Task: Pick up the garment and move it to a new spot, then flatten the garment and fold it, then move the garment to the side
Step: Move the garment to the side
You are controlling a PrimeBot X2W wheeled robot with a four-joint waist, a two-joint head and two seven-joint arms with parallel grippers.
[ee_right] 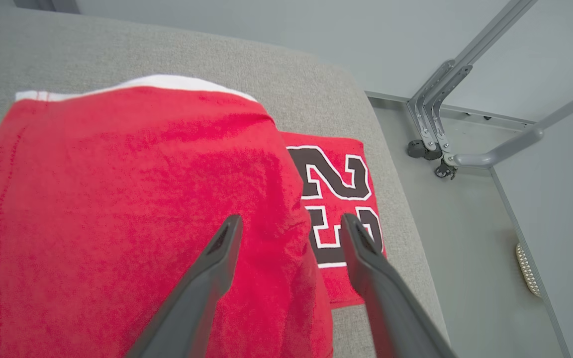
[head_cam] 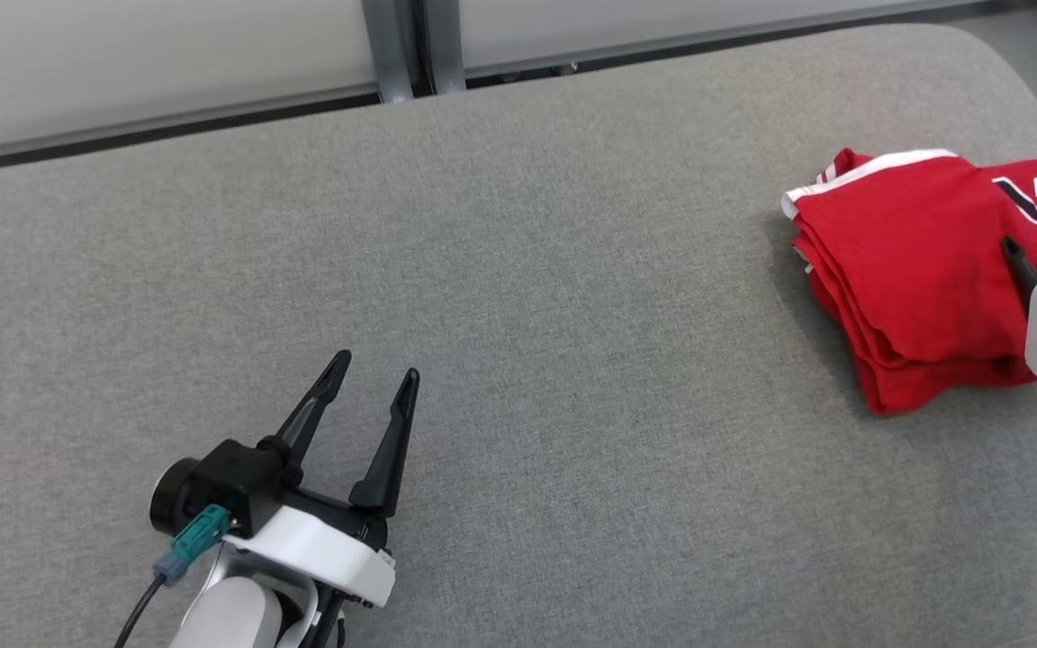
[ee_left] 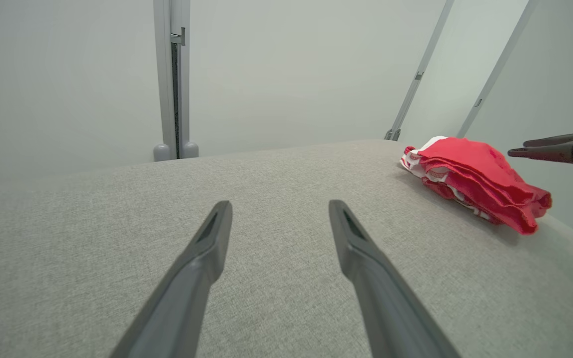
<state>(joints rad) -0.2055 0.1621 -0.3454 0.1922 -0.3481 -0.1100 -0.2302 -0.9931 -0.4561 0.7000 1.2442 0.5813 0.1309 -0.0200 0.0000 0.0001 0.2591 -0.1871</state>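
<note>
Grey cushioned table (head_cam: pixel 518 270), folded red garment (head_cam: pixel 906 261) at its right end, I see my right gripper (ee_right: pixel 291 219) spread apart just over it, my left gripper (head_cam: pixel 375 365) likewise apart, near left

You are looking at a wide counter (head_cam: pixel 518 297) covered in grey woven cloth, with its far right corner rounded. On it lies a red garment (head_cam: pixel 906 261), folded into a thick stack of layers and set close to the right edge, near that rounded corner. A white band runs along the garment's far edge. A lower layer sticks out on the right side, flat on the cloth, showing black numbers outlined in white.
</note>
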